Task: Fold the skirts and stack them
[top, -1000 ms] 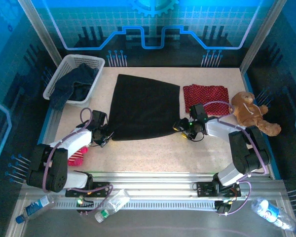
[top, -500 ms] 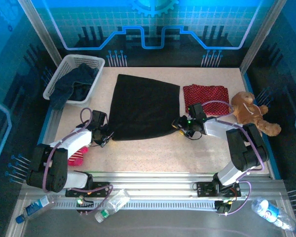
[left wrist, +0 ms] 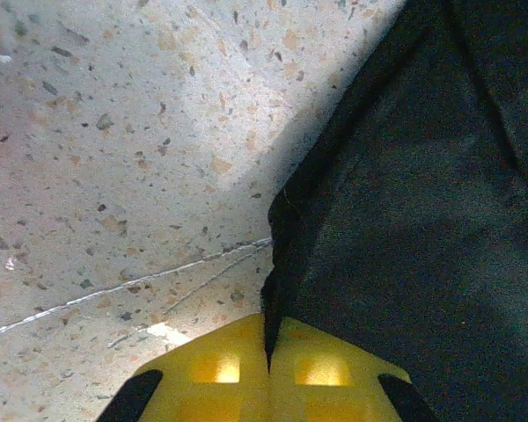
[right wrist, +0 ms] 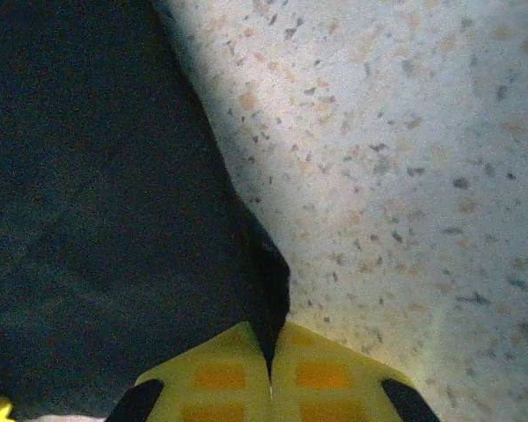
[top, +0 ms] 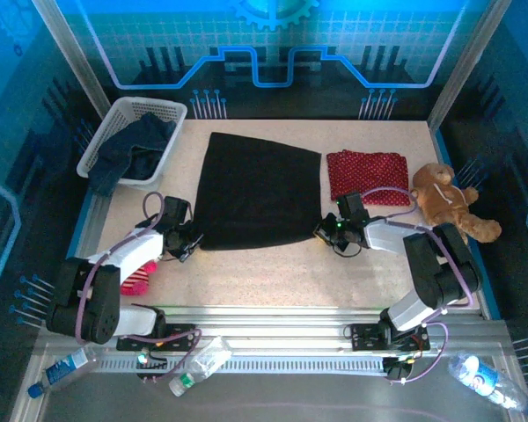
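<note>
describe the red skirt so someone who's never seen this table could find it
On the speckled table, go to the far right side, next to the brown teddy bear. The red skirt lies flat there, just right of the big black skirt. It alone is red with small white dots.

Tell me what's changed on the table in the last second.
The right fingers shifted slightly and closed on the near right corner of the black skirt. The left fingers stay shut on its near left corner; the red dotted skirt, teddy bear and basket are unmoved.
</note>
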Robot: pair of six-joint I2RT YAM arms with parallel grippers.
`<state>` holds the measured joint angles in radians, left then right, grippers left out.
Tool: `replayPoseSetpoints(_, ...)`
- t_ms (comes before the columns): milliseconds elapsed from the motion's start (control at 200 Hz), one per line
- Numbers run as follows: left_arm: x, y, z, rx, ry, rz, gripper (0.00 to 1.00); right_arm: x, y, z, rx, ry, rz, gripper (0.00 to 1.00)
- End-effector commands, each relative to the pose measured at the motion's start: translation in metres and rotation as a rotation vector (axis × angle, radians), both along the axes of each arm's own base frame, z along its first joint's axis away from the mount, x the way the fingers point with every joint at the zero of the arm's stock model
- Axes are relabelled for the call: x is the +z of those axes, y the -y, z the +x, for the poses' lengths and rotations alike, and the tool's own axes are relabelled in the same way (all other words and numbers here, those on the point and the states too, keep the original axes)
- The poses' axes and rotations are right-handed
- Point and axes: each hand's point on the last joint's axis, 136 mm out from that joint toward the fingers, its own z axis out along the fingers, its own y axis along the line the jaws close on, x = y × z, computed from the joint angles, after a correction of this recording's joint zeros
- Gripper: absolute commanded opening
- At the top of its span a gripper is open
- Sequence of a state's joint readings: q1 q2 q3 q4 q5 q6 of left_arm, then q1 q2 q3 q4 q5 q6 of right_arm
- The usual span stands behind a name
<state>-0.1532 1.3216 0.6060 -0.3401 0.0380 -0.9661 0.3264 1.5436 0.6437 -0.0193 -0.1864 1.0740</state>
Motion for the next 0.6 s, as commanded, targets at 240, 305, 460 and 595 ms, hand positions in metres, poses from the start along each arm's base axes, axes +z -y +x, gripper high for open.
replayPoseSetpoints(240, 0.084, -0.016, -0.006, -0.026, 0.214, 0.081, 0.00, 0.053, 0.003, -0.038, 0.129, 0.052, -0.044, 0.00)
replayPoseSetpoints(305, 0.110, -0.019, -0.003, -0.040, 0.259, 0.106, 0.00, 0.076, 0.005, -0.034, 0.106, 0.110, -0.041, 0.00)
replayPoseSetpoints(460, 0.172, -0.023, 0.030, -0.073, 0.388, 0.179, 0.00, 0.123, 0.008, 0.003, 0.025, 0.270, -0.026, 0.00)
replayPoseSetpoints(595, 0.197, -0.017, 0.079, -0.126, 0.458, 0.212, 0.00, 0.137, 0.005, 0.044, 0.005, 0.337, -0.053, 0.00)
